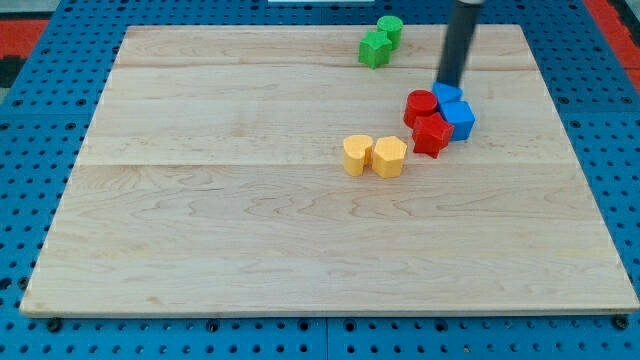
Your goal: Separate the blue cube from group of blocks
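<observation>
A blue cube [460, 119] sits at the right of the board in a tight cluster. A second blue block [447, 94] lies just above it. A red cylinder [421, 105] and a red star-like block [432, 135] touch them on the left. My tip [449, 82] is at the upper edge of the cluster, touching the top of the upper blue block, just above the blue cube.
Two yellow blocks [357, 154] [389, 157] lie side by side left of the cluster. Two green blocks [375, 48] [390, 28] sit near the board's top edge. The wooden board [250, 230] lies on a blue pegboard.
</observation>
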`<action>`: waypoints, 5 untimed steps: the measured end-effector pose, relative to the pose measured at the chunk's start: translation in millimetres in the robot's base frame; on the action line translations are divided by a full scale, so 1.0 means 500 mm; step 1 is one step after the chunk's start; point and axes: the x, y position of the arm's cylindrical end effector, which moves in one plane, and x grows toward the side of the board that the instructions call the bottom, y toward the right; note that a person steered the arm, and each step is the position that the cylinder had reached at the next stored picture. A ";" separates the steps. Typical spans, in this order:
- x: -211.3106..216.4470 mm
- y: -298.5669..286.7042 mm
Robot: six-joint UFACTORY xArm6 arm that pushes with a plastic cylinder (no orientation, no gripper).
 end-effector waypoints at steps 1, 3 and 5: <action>0.078 0.117; 0.157 0.057; 0.137 -0.136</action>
